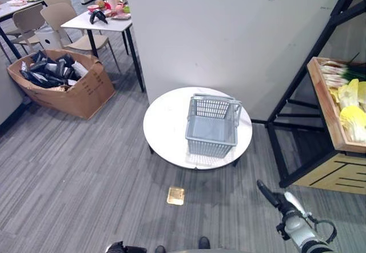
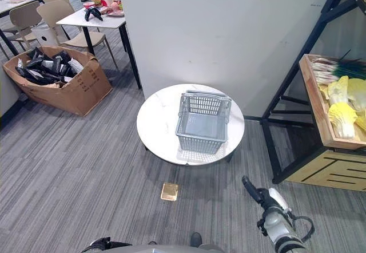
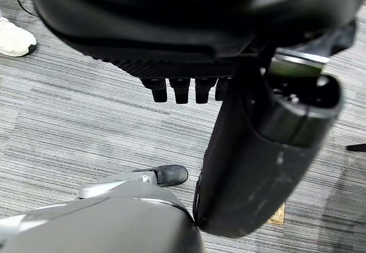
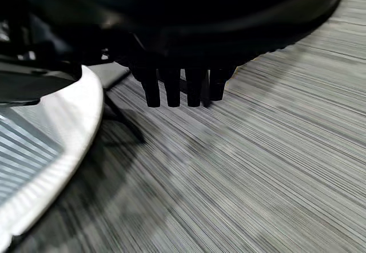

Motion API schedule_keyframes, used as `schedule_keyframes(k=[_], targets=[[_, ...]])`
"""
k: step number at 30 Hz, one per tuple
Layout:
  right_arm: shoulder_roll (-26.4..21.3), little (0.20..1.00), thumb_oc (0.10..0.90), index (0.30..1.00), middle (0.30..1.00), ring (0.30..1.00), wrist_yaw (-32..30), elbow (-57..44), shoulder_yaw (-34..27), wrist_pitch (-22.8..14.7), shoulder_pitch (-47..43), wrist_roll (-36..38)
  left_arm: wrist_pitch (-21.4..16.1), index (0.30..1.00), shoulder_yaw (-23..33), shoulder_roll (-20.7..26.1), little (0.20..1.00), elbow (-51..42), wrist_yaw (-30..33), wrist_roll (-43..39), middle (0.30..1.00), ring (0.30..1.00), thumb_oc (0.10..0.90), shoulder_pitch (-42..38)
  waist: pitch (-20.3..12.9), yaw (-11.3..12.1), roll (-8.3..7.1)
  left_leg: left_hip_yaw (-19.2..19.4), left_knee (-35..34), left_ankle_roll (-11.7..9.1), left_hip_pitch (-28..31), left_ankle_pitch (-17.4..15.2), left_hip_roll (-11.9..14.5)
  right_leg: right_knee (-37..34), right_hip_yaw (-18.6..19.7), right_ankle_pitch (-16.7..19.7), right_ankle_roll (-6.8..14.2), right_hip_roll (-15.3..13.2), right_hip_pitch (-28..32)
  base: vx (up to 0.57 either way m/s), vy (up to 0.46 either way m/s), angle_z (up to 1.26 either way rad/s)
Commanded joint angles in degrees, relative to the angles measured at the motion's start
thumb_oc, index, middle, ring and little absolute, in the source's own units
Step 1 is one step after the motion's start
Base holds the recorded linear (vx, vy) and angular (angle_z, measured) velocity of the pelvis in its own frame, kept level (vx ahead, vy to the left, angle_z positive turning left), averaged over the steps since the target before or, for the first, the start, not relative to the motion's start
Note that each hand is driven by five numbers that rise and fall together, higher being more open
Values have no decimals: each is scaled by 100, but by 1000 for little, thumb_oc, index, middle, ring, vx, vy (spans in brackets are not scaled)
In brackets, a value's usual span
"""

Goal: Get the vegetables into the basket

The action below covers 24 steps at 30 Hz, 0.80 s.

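Note:
A grey basket [image 1: 210, 144] stands empty on a round white table [image 1: 166, 127] in the middle of the floor. The vegetables lie in a wooden shelf tray [image 1: 327, 107] at the right: pale yellow cabbages [image 1: 353, 121] and green onions [image 1: 337, 70]. My right hand [image 1: 269, 194] hangs low at the lower right, short of the table and left of the shelf. Its fingers [image 4: 171, 87] are straight and hold nothing, with the table's white edge [image 4: 63, 150] just past them. My left hand [image 1: 117, 247] is at the bottom edge, with relaxed fingers [image 3: 180, 90] over the carpet and nothing in it.
A black metal shelf frame [image 1: 297, 93] holds the tray. A white wall [image 1: 229, 35] rises behind the table. A cardboard box [image 1: 80, 95] of dark items, a dining table [image 1: 97, 23] and chairs are at the back left. A brass floor plate [image 1: 175, 196] lies ahead. A person's white shoe [image 3: 14, 38] is nearby.

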Motion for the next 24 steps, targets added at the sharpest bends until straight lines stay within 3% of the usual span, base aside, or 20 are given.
schedule_keyframes(k=[1, 4, 5, 7, 8, 11, 12, 13, 14, 15, 16, 17, 18, 19, 20, 21, 22, 24], targets=[[116, 1000, 900, 1000, 1000, 1000, -167, 433, 34, -235, -481, 2, 70, 1000, -263, 142, 1000, 589, 7, 236, 1000, 1000, 900, 10, 11, -5, -269, -113, 30, -145, 44, -270, -92, 133, -121, -337, 588, -406, 296, 0, 0, 0], [268, 1000, 900, 1000, 1000, 1000, -147, 1036, 111, -269, -472, 30, 21, 1000, -314, 155, 1000, 602, -6, 247, 1000, 1000, 900, -48, 18, -12, -266, -121, 30, -146, 42, -266, -95, 138, -131, -333, 585, -409, 293, 0, 0, 0], [337, 300, 400, 300, 300, 300, -89, 1228, 154, -278, -478, 66, 18, 1000, -338, 165, 1000, 619, -14, 250, 1000, 1000, 900, -70, 19, -14, -270, -123, 30, -146, 43, -266, -100, 140, -131, -334, 582, -407, 298, 0, 0, 0], [454, 300, 400, 300, 300, 300, 14, 1763, 211, -279, -454, 72, -20, 1000, -405, 175, 1000, 665, -53, 304, 1000, 1000, 900, -121, 24, -18, -265, -141, 30, -146, 47, -269, -100, 145, -147, -334, 582, -412, 303, 0, 0, 0], [551, 1000, 900, 1000, 1000, 1000, -65, 2238, 31, -261, -397, 261, -45, 1000, -464, 182, 1000, 730, -75, 321, 1000, 1000, 900, -170, 23, -39, -246, -152, 30, -141, 52, -284, -107, 140, -151, -333, 587, -419, 314, 0, 0, 0], [620, 1000, 900, 1000, 1000, 1000, -48, 2395, -47, -244, -359, 394, -28, 1000, -479, 185, 1000, 764, -65, 310, 1000, 1000, 900, -194, 22, -56, -237, -154, 30, -137, 56, -290, -112, 137, -144, -334, 585, -417, 316, 3, 0, -1], [626, 558, 584, 558, 558, 558, -91, 2372, -85, -261, -360, 454, -37, 1000, -491, 183, 1000, 776, -69, 299, 1000, 1000, 900, -218, 32, -77, -229, -148, 30, -139, 59, -292, -112, 135, -132, -329, 585, -421, 314, 3, 0, -4], [626, 300, 400, 300, 300, 300, -91, 2372, -85, -260, -360, 454, -37, 1000, -491, 183, 1000, 776, -69, 299, 1000, 1000, 900, -218, 32, -76, -229, -148, 30, -139, 59, -292, -112, 135, -131, -329, 585, -421, 314, 0, 0, 0], [679, 300, 400, 300, 300, 300, -66, 2346, -68, -294, -303, 543, -56, 1000, -471, 174, 1000, 791, -59, 302, 1000, 1000, 900, -195, 56, -94, -225, -131, 30, -127, 76, -305, -110, 137, -81, -325, 585, -418, 298, 0, 0, 0], [680, 756, 725, 756, 756, 756, -134, 2305, -124, -316, -298, 609, -61, 1000, -471, 163, 1000, 808, -57, 317, 1000, 1000, 900, -186, 56, -106, -220, -117, 30, -120, 85, -312, -111, 140, -48, -326, 583, -412, 297, 0, 0, 0], [688, 1000, 900, 1000, 1000, 1000, -156, 2276, -145, -323, -312, 672, -52, 1000, -486, 155, 1000, 810, -58, 310, 1000, 1000, 900, -185, 55, -109, -219, -113, 30, -118, 96, -318, -115, 139, -29, -323, 581, -411, 298, 17, -1, -4], [709, 1000, 900, 1000, 1000, 1000, -146, 2240, -136, -333, -321, 714, -53, 1000, -483, 154, 1000, 815, -45, 310, 1000, 1000, 900, -184, 59, -106, -219, -112, 30, -117, 97, -319, -114, 138, -19, -328, 576, -406, 300, 2, 2, -6], [678, 495, 539, 495, 495, 495, -178, 2125, -87, -387, -388, 696, -76, 1000, -498, 152, 1000, 775, -49, 283, 1000, 1000, 900, -204, 71, -113, -200, -117, 30, -118, 98, -318, -115, 138, 1, -322, 576, -405, 292, -4, 0, -4], [694, 300, 400, 300, 300, 300, -158, 2112, -65, -389, -373, 688, -95, 1000, -505, 152, 1000, 758, -46, 286, 1000, 1000, 900, -196, 78, -116, -193, -125, 30, -117, 95, -317, -116, 136, 4, -323, 573, -406, 293, -2, -1, -5], [739, 300, 400, 300, 300, 300, -154, 2116, -60, -351, -331, 669, -55, 1000, -509, 154, 1000, 790, -35, 306, 1000, 1000, 900, -205, 71, -120, -189, -145, 30, -114, 86, -318, -121, 133, 12, -324, 571, -411, 287, 0, 0, 0], [742, 424, 488, 424, 424, 424, -187, 2109, -74, -369, -313, 677, -73, 1000, -517, 146, 1000, 796, -19, 317, 1000, 1000, 900, -198, 68, -122, -183, -144, 30, -113, 82, -317, -123, 135, 7, -323, 573, -415, 285, 0, 0, 0], [762, 1000, 900, 1000, 1000, 1000, -196, 2119, -89, -385, -319, 719, -83, 1000, -534, 123, 1000, 789, -12, 313, 1000, 1000, 900, -198, 63, -121, -175, -146, 30, -113, 80, -316, -124, 137, 8, -324, 574, -419, 282, 15, -2, 3], [804, 1000, 900, 1000, 1000, 1000, -180, 2185, -28, -372, -344, 697, -88, 1000, -548, 113, 1000, 816, -3, 304, 1000, 1000, 900, -205, 47, -109, -161, -159, 30, -111, 77, -318, -129, 133, 8, -330, 566, -425, 288, 0, 0, 0]])
